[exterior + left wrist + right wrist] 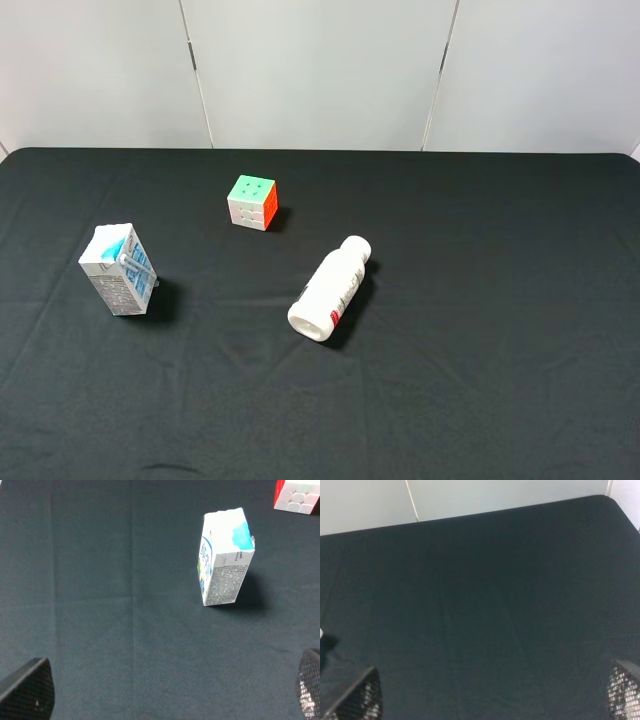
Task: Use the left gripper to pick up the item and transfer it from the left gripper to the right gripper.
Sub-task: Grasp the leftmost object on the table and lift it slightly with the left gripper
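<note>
The item, a small white carton (118, 270) with light-blue print, stands upright on the black cloth at the left. In the left wrist view the carton (222, 562) stands some way ahead of my left gripper (167, 690). That gripper is open and empty, with only its two black fingertips (27, 690) showing, far apart. My right gripper (490, 695) is open and empty over bare black cloth, and its mesh-faced fingertips (625, 690) are wide apart. Neither arm shows in the exterior high view.
A multicoloured puzzle cube (251, 202) sits behind the middle of the table and also shows in the left wrist view (296, 495). A white bottle (331, 288) with a red-marked label lies on its side near the centre. The black cloth (480, 380) meets a white back wall.
</note>
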